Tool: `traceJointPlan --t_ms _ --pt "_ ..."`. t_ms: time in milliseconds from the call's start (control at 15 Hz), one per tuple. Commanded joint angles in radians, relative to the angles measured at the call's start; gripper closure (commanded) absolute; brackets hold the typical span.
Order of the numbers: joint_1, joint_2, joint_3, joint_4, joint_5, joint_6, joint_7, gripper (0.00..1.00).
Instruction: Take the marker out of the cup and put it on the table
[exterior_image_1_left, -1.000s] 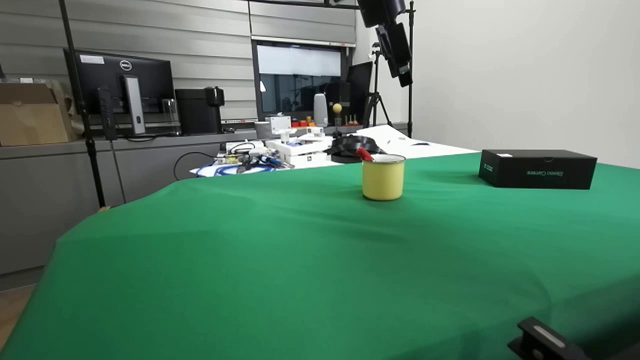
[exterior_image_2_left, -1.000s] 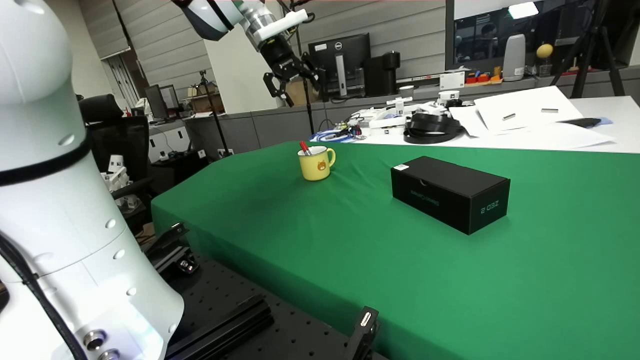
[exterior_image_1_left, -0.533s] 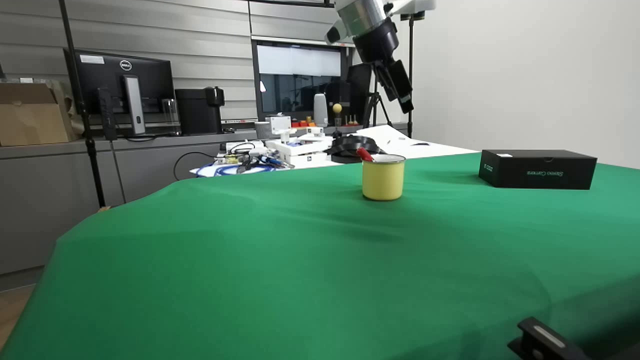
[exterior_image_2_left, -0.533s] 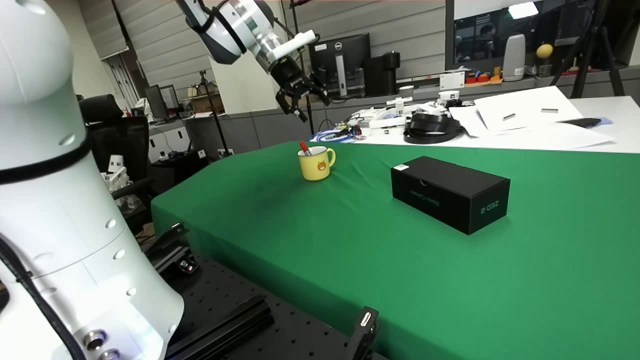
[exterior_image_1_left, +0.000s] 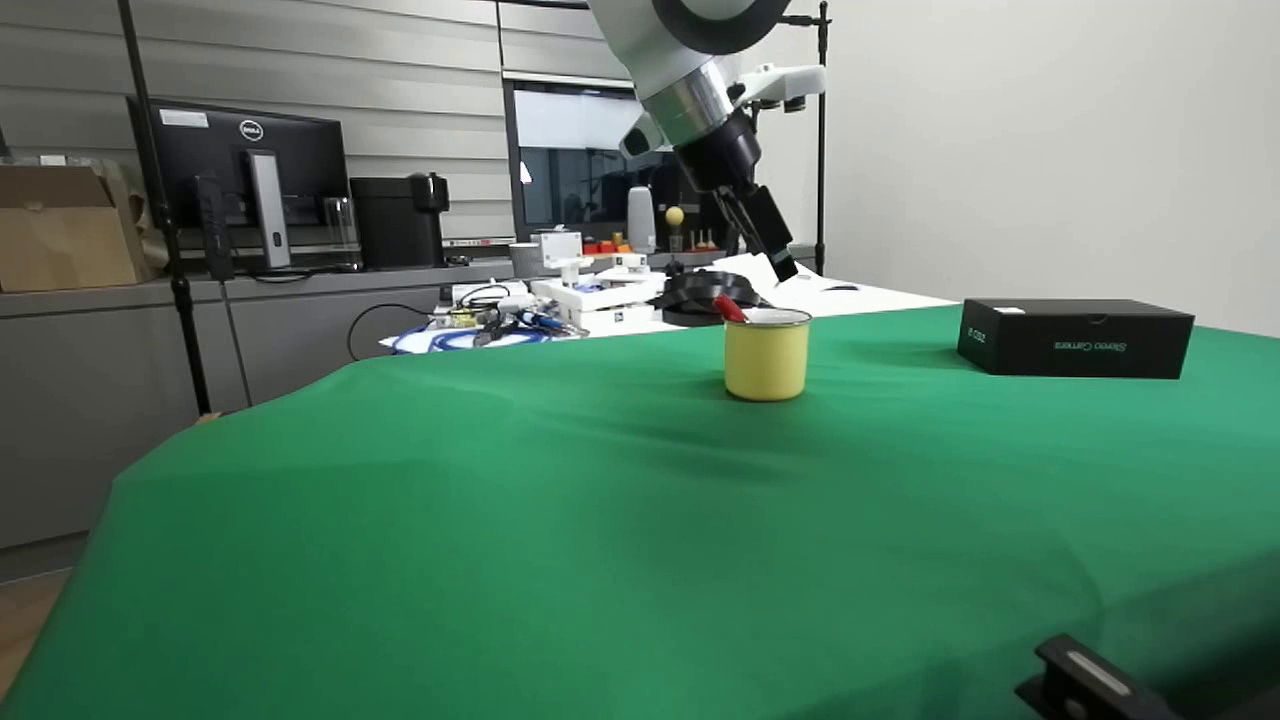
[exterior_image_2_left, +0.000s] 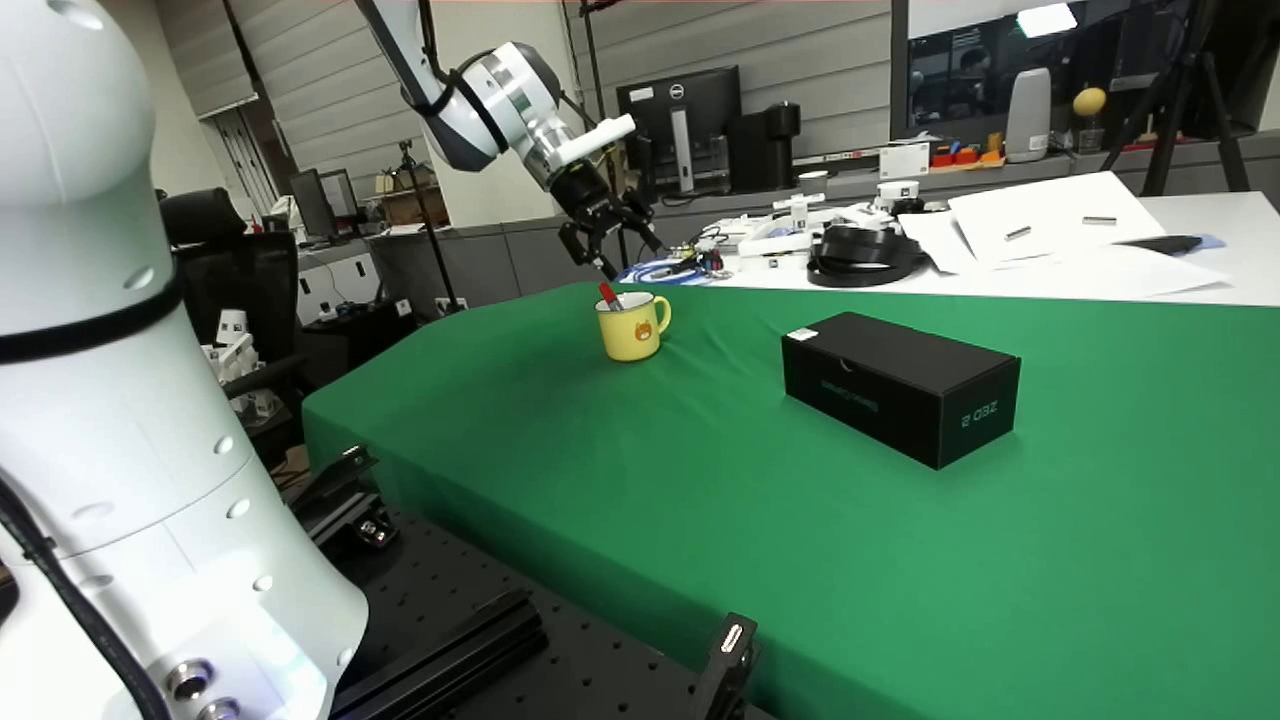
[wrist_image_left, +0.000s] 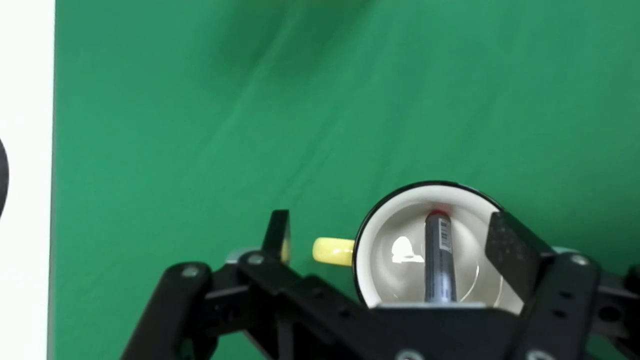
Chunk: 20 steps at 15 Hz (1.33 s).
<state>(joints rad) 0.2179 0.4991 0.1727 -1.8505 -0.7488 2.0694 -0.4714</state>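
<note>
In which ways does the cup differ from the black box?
The cup is yellow and round; the box is black and rectangular. The cup is open, holding the marker; the box is closed. The cup has a handle; the box shows none. Both rest on the table.

So the table (exterior_image_1_left: 430, 560) is covered in bright green cloth (wrist_image_left: 175, 115), kinda creased near the cup (exterior_image_2_left: 629, 332) and draping down over the edge. The cup's standing upright right on it, toward the far side in both exterior views. There's also a black box (exterior_image_2_left: 900, 390) lying flat on the cloth, well apart from the cup, green lettering on two sides.
</note>
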Motion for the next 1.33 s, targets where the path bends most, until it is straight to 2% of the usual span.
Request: traceJointPlan --t_ms 0,600,1267 --pt "0.022 0.047 0.007 0.074 0.018 -0.060 0.002 0.00" --pt "0.064 0.101 0.008 0.151 0.079 -0.173 0.048 0.00" --pt "0.072 0.142 0.008 0.184 0.117 -0.180 0.043 0.00"
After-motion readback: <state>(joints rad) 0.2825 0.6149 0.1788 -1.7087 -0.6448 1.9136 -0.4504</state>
